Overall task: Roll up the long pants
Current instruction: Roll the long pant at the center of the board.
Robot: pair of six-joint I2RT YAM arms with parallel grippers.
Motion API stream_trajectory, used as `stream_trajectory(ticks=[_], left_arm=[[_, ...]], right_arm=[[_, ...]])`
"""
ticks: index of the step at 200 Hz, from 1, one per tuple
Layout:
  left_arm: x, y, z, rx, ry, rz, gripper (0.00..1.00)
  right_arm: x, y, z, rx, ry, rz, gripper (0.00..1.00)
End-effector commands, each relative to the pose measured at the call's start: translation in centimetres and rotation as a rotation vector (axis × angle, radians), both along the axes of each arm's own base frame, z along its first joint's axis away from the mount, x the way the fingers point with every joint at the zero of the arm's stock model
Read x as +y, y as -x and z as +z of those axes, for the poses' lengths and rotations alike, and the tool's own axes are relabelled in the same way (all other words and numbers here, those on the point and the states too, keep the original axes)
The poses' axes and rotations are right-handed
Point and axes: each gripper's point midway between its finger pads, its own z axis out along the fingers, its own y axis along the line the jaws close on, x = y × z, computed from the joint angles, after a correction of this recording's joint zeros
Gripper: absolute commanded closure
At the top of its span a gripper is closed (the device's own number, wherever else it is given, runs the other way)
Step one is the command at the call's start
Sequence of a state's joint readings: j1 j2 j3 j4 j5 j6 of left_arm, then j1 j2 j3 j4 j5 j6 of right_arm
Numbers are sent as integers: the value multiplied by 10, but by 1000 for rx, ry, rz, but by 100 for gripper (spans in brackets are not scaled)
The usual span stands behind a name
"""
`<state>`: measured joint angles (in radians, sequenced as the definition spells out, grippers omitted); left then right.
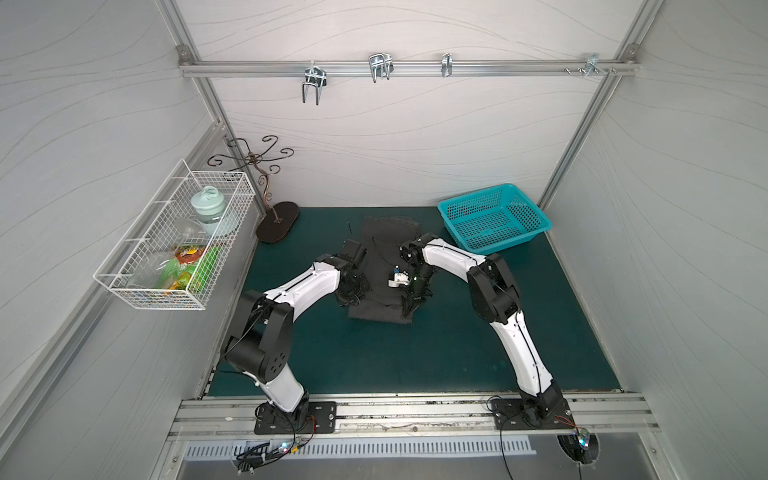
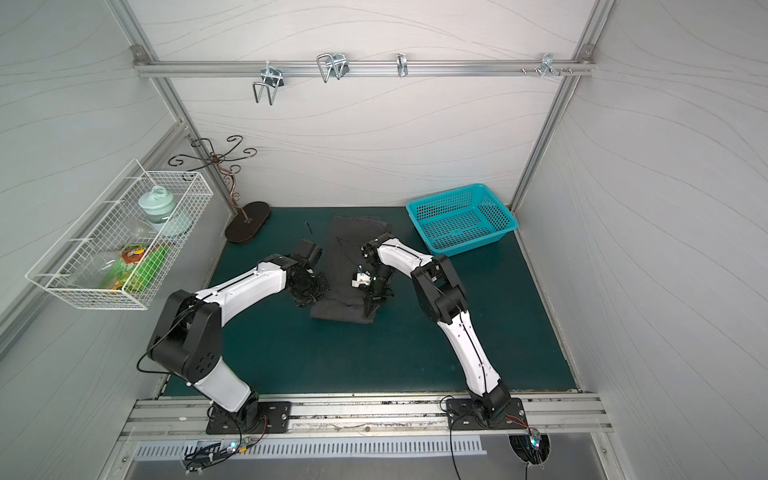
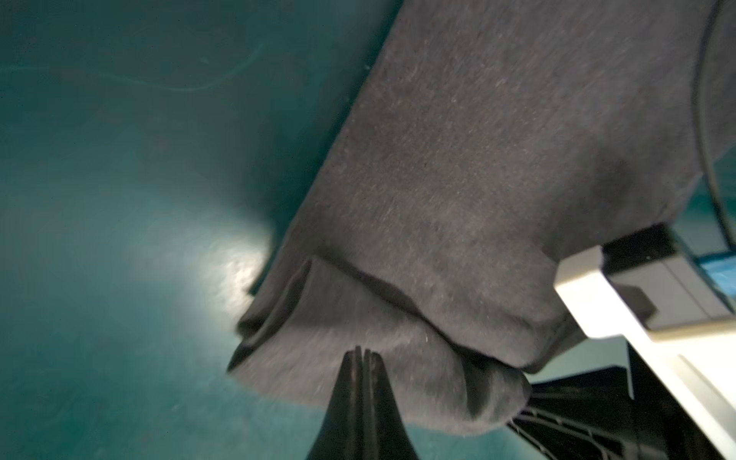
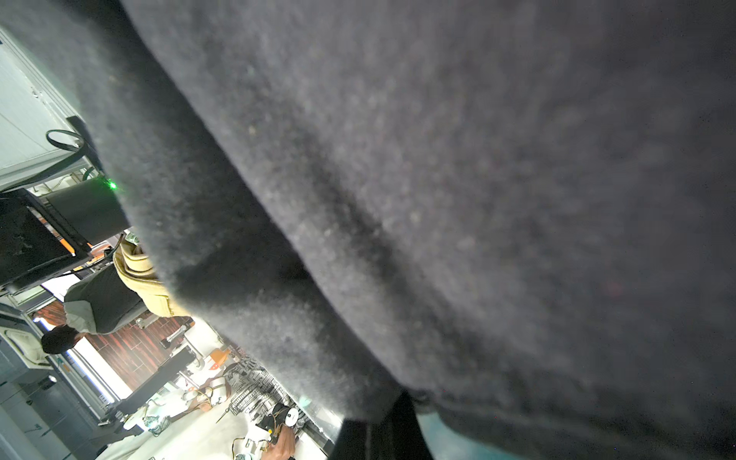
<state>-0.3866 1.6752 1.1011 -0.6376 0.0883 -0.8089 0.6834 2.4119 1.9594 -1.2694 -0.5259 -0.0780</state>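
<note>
Left arm (image 1: 297, 284) and right arm (image 1: 521, 353): white shells, chunky black joints, thin black cables along the links, black screwed base plates (image 1: 324, 415) at 7 and 5 o'clock, red wires (image 1: 565, 420) by right base, white bracket (image 1: 397, 281) on right wrist, black tapered left fingers (image 3: 346, 402).

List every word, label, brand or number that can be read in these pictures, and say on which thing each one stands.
Readable text: none.
Too blurred to read: an orange-red logo on the snack bag in the wire basket.
No print shows on the long pants or on the teal basket.
</note>
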Motion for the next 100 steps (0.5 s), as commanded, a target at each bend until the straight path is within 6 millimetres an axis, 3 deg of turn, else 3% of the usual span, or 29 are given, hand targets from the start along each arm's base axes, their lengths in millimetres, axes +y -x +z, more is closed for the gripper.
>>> stream_trajectory(ticks=[1,43,100], left_arm=[[-9,-15,-7,-28,25,-4,100],[4,-4,-30,33,-54,-3,100],[43,24,-46,101,-206,19,100]], right_arm=[[-20,-40,-45,-154,103,0,100],[-24,-39,-47,-150,115,2,100],[-28,-41,-49,-141,121,-14,100]])
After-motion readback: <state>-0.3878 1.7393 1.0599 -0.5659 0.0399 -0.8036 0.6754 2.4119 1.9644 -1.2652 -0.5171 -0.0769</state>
